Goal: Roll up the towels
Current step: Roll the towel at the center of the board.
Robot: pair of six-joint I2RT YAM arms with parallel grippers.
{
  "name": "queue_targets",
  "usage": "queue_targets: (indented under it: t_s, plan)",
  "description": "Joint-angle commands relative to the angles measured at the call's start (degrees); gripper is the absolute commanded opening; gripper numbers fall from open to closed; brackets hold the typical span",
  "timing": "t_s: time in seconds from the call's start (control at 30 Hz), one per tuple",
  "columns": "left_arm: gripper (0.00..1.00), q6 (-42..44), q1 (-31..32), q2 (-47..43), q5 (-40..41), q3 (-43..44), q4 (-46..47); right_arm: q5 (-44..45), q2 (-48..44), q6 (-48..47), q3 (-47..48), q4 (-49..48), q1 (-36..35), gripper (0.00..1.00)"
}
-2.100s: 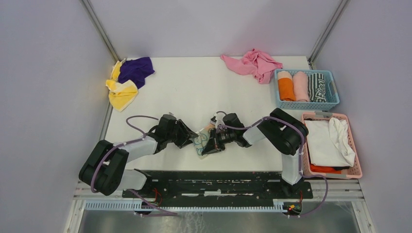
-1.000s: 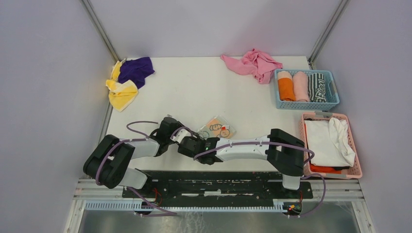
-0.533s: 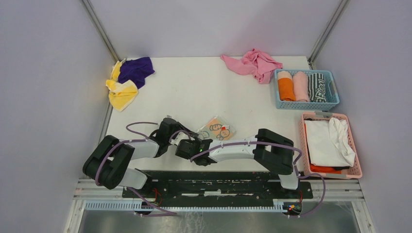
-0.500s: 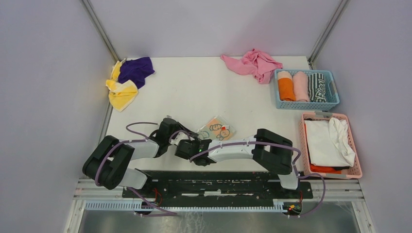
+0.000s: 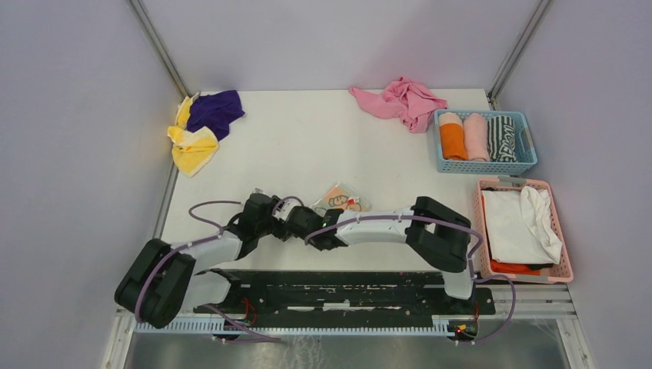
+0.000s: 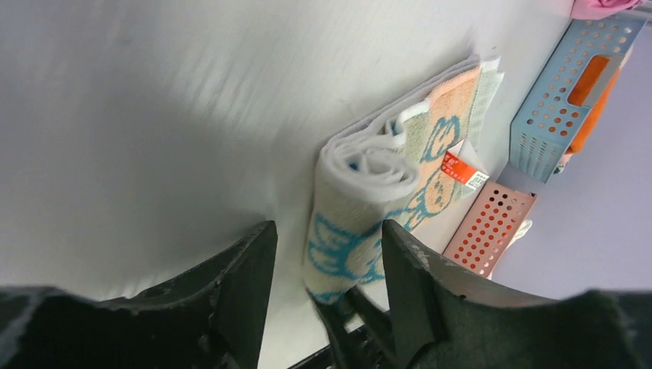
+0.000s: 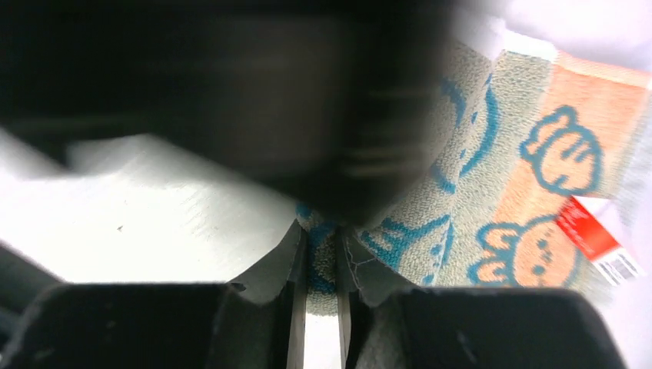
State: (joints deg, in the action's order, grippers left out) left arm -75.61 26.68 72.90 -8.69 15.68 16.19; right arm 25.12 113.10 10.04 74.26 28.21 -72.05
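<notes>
The left jaws stand wide, their two dark fingers (image 6: 238,284) spread with nothing between them. The teal-and-white cartoon towel (image 6: 361,192) lies on the white surface (image 5: 307,138) just ahead of that gap, closer to the right-hand finger. It is folded into a thick, narrow strip, and the looped end faces the left jaws. Its length runs away from them, with a red tag (image 6: 460,171) at the far part.

The right jaws are narrow. Their fingers (image 7: 269,284) are pinched on the near edge of the same towel, and a thin fold of it shows in the slit between them. The rest of the towel spreads out ahead and to the right of these jaws. The blurred dark body above them in the right wrist view cannot be identified.

From above, the two sets of jaws sit close together at the towel's near-left end.

The yellow towel (image 5: 194,146) and purple towel (image 5: 217,110) lie crumpled together, well beyond the jaws to the far left. The striped towel (image 5: 503,138) is rolled in the blue basket (image 5: 523,165), well off to the far right.
</notes>
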Motion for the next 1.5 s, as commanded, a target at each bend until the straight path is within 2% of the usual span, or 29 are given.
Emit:
queue_targets:
  t_s: [0.0, 0.17, 0.3, 0.43, 0.53, 0.6, 0.83, 0.9, 1.07, 1.17, 1.33, 1.47]
  plan:
    - [0.64, 3.1, -0.5, -9.1, 5.2, -3.2, -15.8, -34.7, -2.9, 4.1, -6.5, -7.9, 8.6, 0.11]
    - [0.72, 4.4, -1.3, -24.1, 7.7, -2.9, -26.3, -57.6, -5.3, 9.1, -10.1, -17.4, 14.2, 0.01]
    - [0.75, 3.9, -1.5, -34.2, 7.7, -3.7, -31.3, -72.2, -4.6, 16.9, -13.1, -29.5, 17.8, 0.01]
    - [0.75, 2.5, -1.5, -38.3, 6.2, -6.0, -30.5, -79.7, -2.0, 28.8, -17.4, -45.9, 21.0, 0.01]
    - [0.75, 1.8, -1.5, -37.4, 4.8, -7.0, -28.6, -82.8, 1.1, 41.8, -22.0, -64.7, 24.1, 0.01]
    - [0.75, 1.9, -1.5, -35.8, 4.1, -6.7, -28.1, -83.3, 3.4, 46.1, -23.7, -70.7, 25.6, 0.00]
    - [0.75, 3.9, -1.5, -30.8, 3.8, -4.8, -28.1, -81.3, 7.8, 47.3, -27.6, -71.0, 29.4, 0.00]
    - [0.75, 3.8, -1.5, -29.6, 3.4, -5.1, -25.7, -80.8, 8.3, 46.4, -28.4, -69.5, 30.1, 0.00]
    - [0.75, 4.8, -1.5, -23.7, 1.3, -3.7, -18.5, -79.1, 8.5, 39.7, -27.7, -58.7, 30.6, 0.00]
    - [0.74, 6.9, -1.5, -18.4, 0.0, -2.4, -13.8, -78.7, 9.1, 39.3, -27.6, -58.0, 30.8, 0.00]
    - [0.63, 8.7, -1.4, -9.4, -0.3, -1.0, -8.9, -77.6, 9.1, 37.1, -26.8, -54.4, 30.9, 0.01]
    - [0.49, 9.1, -0.5, -1.6, -1.0, -0.4, -5.6, -73.6, 5.7, 30.5, -24.9, -44.0, 30.9, 0.05]
